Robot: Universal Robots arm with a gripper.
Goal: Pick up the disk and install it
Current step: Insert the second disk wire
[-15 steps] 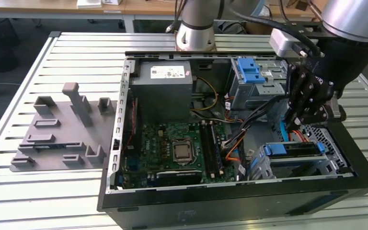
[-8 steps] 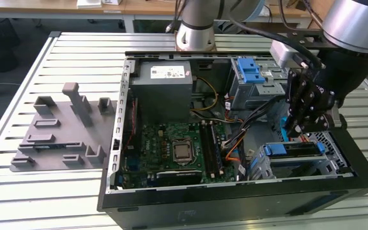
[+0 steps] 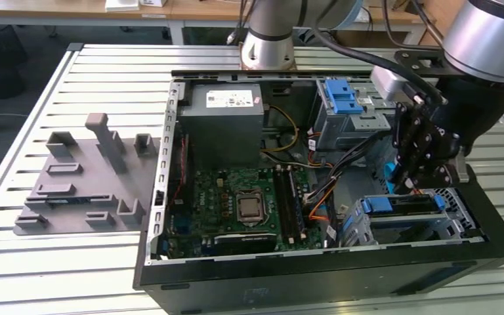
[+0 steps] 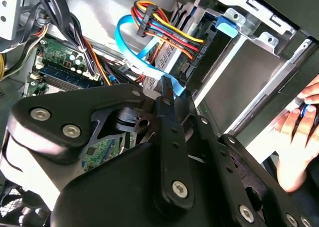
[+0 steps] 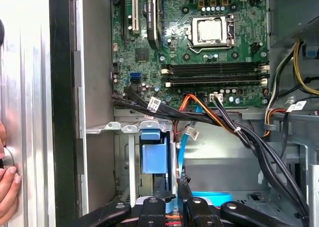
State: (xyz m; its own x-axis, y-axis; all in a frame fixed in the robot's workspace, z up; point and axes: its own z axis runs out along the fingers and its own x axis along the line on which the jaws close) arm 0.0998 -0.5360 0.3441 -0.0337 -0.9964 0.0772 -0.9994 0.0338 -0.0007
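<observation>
Black-painted computer case (image 3: 322, 279), side panel off, lies flat on a slatted metal table (image 3: 103, 72). Contents: green motherboard (image 3: 234, 197), grey power supply box (image 3: 226, 125) with a white label, and two metal drive cages, each with a blue plastic latch (image 3: 401, 205).

Grey moulded fixture (image 3: 86, 180) lies on the table, on the exterior view's left of the case.

Gripper (image 3: 416, 186) hangs over the cage at the case's near corner, on the exterior view's right, among cable bundles. The fingers (image 5: 184, 187) sit close together beside a pale-blue data cable (image 4: 129, 53); whether they pinch anything cannot be told.

Pale-blue strip (image 5: 212, 198) lies in the cage just past the fingertips; whether it is the disk cannot be told.

A person's hand (image 4: 299, 132) is over the table beside the case.
</observation>
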